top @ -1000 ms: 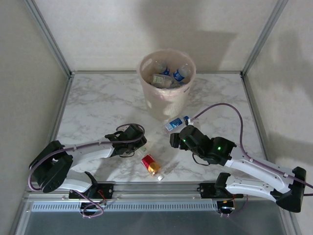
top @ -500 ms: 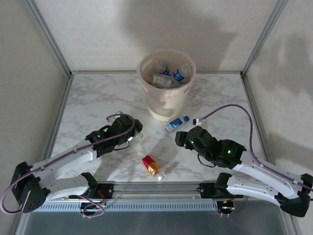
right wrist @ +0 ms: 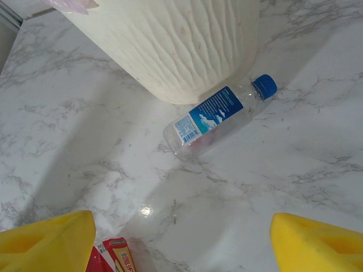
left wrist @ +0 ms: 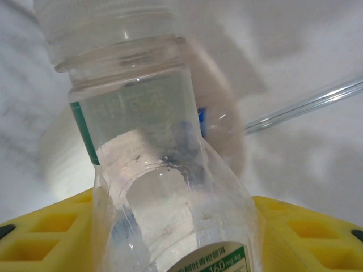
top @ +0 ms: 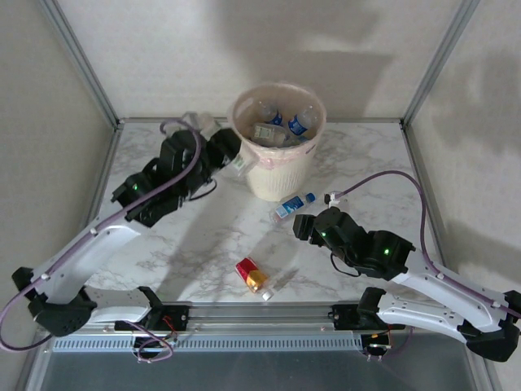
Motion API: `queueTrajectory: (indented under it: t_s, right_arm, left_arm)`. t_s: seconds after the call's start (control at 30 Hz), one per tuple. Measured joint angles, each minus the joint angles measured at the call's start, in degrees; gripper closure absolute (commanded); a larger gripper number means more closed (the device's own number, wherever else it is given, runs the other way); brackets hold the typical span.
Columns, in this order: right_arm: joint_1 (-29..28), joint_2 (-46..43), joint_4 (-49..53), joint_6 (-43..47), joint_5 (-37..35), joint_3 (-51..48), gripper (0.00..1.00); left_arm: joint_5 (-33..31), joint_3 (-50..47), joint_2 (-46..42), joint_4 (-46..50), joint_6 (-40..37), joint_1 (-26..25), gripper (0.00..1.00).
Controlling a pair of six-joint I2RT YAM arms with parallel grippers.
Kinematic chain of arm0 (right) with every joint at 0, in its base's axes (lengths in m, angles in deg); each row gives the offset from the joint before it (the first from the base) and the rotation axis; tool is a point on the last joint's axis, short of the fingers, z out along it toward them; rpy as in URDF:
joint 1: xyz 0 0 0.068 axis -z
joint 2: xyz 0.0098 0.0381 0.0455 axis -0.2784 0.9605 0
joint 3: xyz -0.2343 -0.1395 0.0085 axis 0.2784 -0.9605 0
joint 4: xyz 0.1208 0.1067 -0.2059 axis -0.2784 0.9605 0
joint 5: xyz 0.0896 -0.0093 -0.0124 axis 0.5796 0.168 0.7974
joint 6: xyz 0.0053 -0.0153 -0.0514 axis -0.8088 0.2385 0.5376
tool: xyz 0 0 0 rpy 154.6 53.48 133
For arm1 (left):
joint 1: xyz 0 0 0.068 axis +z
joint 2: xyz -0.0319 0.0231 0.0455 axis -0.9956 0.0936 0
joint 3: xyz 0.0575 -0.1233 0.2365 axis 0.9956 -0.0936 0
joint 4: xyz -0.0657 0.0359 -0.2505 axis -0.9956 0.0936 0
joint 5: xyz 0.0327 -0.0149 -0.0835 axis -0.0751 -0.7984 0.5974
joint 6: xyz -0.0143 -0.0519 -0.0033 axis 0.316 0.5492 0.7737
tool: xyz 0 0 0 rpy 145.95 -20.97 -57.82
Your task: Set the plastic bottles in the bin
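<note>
1. Plastic bottles (top: 277, 129) lie heaped inside the bin (top: 285, 175), which stands at the far middle of the tabletop (top: 366, 155). Two more lie on the marble. The blue-labelled bottle (right wrist: 218, 116) is just beside the bin's base. The red-and-gold bottle (top: 251, 274) is near the front edge, between the two arms.
2. We see one more, the clear green-labelled bottle (left wrist: 153, 170), clamped in the left end effector (top: 229, 156). It is held up just beside the bin's left rim. We cannot tell whether it is over the opening yet.
3. We judge these bottles to be light, thin-walled and smooth. A hard squeeze would likely dent them, and a round one lying flat may roll when nudged. The best hold looks to be across the body at the label, square to the long axis.
4. The right end effector (top: 303, 226) hovers over the tabletop near the blue-labelled bottle. Its yellow pads are wide apart with nothing between them.
5. Some things stay unclear to us:
   - The left wrist view sits so close to the held bottle that its cap is cropped and the pads show only as corners.
   - The bottles in the bin overlap too much to count.
   - A small white bit beside the red-and-gold bottle may be its cap, but we cannot say.
</note>
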Motion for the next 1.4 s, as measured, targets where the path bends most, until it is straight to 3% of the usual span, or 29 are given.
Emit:
queueTrajectory:
  t_s: [0.2, 0.43, 0.57, 0.67, 0.9, 1.13, 1.4]
  right_arm:
    - [0.0, 0.0, 0.2, -0.1, 0.0, 0.0, 0.21]
    - [0.0, -1.0, 0.6, -1.5, 0.1, 0.0, 0.22]
    - [0.0, -2.5, 1.4, -2.3, 0.2, 0.0, 0.22]
    - [0.0, -2.9, 1.7, -2.6, 0.1, 0.0, 0.22]
    - [0.0, -2.8, 2.2, -2.5, 0.0, 0.1, 0.22]
    - [0.0, -0.3, 2.2, -1.9, 0.5, 1.1, 0.2]
    - [-2.6, 7.0, -1.3, 1.6, 5.4, 1.2, 0.13]
  left_arm:
    - [0.3, 19.5, 14.9, -1.0, -5.2, 2.3, 0.43]
    - [4.5, 28.9, 28.3, -0.7, -5.4, 8.0, 0.45]
    - [6.0, 30.7, 33.5, 0.1, -5.2, 9.4, 0.4]
    - [7.1, 30.7, 34.8, 1.0, -4.8, 9.5, 0.28]
    - [7.6, 30.7, 34.3, 2.2, -5.5, 9.5, 0.16]
    - [5.4, 28.4, 28.1, 3.0, -6.8, 9.9, 0.16]
    - [2.0, 7.5, 8.1, 0.1, -8.9, 11.4, 0.15]
